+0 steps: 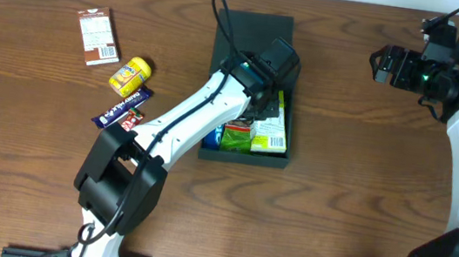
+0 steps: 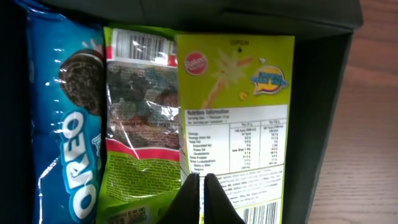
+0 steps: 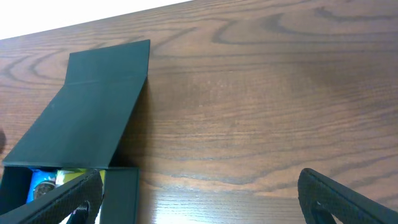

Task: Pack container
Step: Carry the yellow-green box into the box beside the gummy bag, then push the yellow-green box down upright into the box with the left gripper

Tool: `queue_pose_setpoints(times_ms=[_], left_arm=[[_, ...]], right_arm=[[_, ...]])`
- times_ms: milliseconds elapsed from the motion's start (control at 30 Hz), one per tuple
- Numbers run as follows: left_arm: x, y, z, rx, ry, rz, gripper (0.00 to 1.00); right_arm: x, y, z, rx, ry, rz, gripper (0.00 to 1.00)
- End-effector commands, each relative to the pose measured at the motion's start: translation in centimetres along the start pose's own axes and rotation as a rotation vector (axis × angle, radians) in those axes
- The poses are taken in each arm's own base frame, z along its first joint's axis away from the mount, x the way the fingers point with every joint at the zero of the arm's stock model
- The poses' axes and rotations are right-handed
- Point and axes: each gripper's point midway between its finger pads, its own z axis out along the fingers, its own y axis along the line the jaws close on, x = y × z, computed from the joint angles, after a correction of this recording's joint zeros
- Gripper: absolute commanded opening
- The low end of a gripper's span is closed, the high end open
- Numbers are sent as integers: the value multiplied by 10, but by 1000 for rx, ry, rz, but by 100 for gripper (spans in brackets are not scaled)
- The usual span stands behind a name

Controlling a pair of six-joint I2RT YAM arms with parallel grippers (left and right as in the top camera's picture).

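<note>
Near the middle of the tabletop [image 1: 362,189], toward its far edge: container [image 1: 255,28], dark, square, open, lid swung back on the far side.

Contents, side by side, as the left wrist view shows them from left to right:
- blue cookie packet [image 2: 62,124]
- green packet [image 2: 140,124]
- yellow-green packet [image 2: 233,106], nutrition label up, beside the container wall

Left gripper [image 2: 200,190]: reaching into the container, over the left edge of the yellow-green packet. Jaws pressed together, nothing between them. Contact with the packet cannot be told.

Right gripper [image 1: 384,64]: over bare tabletop, well to the right of the container. Jaws wide apart, empty.

Loose items left of the container:
- brown-and-white carton [image 1: 98,36], lying flat, farthest out
- yellow packet [image 1: 131,75], near the carton
- dark blue bar [image 1: 122,107], just beside the yellow packet, touching a red wrapper [image 1: 133,120]
</note>
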Motion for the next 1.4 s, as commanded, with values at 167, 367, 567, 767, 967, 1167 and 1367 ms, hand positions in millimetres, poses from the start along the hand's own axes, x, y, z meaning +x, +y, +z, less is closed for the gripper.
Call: queue_pose_setpoints(times_ms=[167, 367, 567, 767, 967, 1167, 1367], left_arm=[[31, 0, 3, -18, 111, 209, 6], [42, 2, 7, -42, 145, 269, 6], [53, -12, 13, -22, 145, 385, 6], [58, -6, 26, -55, 180, 384, 6], [48, -7, 27, -64, 134, 387, 6], [39, -5, 26, -96, 89, 390, 6], [37, -1, 27, -117, 81, 391, 5]], right_arm=[[-9, 1, -11, -2, -31, -2, 99], [-8, 1, -11, -2, -30, -2, 99], [-8, 1, -11, -2, -29, -1, 99], [-6, 1, -10, -2, -19, 2, 99], [-5, 1, -10, -1, -16, 3, 99], [-5, 1, -10, -1, -16, 3, 99], [-5, 1, -10, -1, -17, 3, 99]])
